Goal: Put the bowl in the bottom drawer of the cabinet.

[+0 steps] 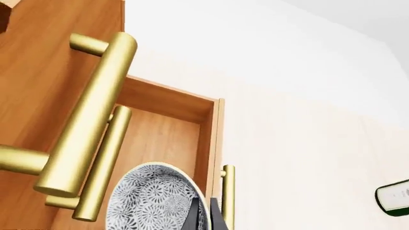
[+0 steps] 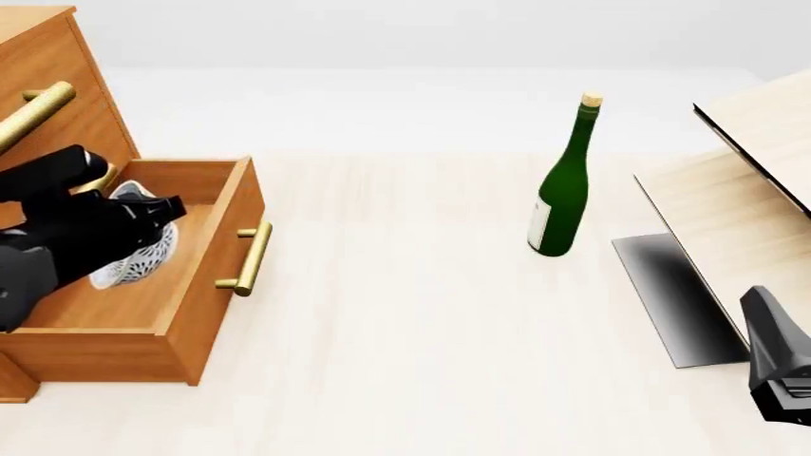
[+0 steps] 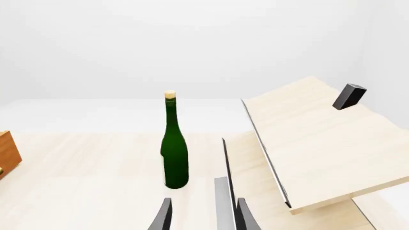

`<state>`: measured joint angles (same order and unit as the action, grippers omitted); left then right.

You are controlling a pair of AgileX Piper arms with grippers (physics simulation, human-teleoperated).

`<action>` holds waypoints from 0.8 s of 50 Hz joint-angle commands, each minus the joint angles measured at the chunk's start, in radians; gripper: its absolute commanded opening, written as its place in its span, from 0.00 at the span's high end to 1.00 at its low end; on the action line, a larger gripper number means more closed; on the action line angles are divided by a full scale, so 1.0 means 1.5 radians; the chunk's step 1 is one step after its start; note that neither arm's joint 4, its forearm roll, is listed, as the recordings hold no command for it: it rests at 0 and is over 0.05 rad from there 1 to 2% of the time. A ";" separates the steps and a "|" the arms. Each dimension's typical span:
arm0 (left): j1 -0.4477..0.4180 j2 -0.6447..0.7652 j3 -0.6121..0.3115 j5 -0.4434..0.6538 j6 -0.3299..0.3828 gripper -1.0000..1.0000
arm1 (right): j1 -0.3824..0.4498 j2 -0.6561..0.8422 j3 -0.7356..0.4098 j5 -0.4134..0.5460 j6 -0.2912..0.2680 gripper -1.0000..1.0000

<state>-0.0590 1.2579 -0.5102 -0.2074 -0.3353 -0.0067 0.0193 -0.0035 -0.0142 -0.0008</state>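
Note:
The orange-brown cabinet (image 2: 61, 90) stands at the far left, and its bottom drawer (image 2: 218, 249) is pulled out with the brass handle (image 2: 249, 258) facing the table. Inside the drawer the white speckled bowl (image 2: 135, 262) is tilted on edge, just above the drawer floor. My left gripper (image 2: 160, 213) is shut on the bowl's rim. The left wrist view shows the bowl (image 1: 151, 201) close up, with the dark fingers (image 1: 193, 216) clamped on its edge inside the drawer's wall (image 1: 204, 139). My right gripper (image 3: 203, 203) is open and holds nothing, low at the near right.
A tall green wine bottle (image 2: 560, 190) stands upright mid-table. To the right, a pale light-wood structure (image 2: 754, 161) rises at a slant over a dark panel (image 2: 671, 294). The upper drawers' brass handles (image 1: 89, 110) stick out above the open drawer.

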 commanded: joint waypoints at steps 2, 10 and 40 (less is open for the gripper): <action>0.010 0.015 -0.001 -0.013 -0.001 1.00 | 0.000 0.000 0.000 0.000 0.000 0.00; 0.012 0.042 -0.002 -0.031 -0.003 1.00 | 0.000 0.000 0.000 0.000 0.000 0.00; 0.044 0.079 -0.006 -0.049 0.011 1.00 | 0.000 0.000 0.000 0.000 0.000 0.00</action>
<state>-0.0140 1.3544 -0.5197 -0.2566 -0.3327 -0.0067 0.0193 -0.0035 -0.0142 -0.0009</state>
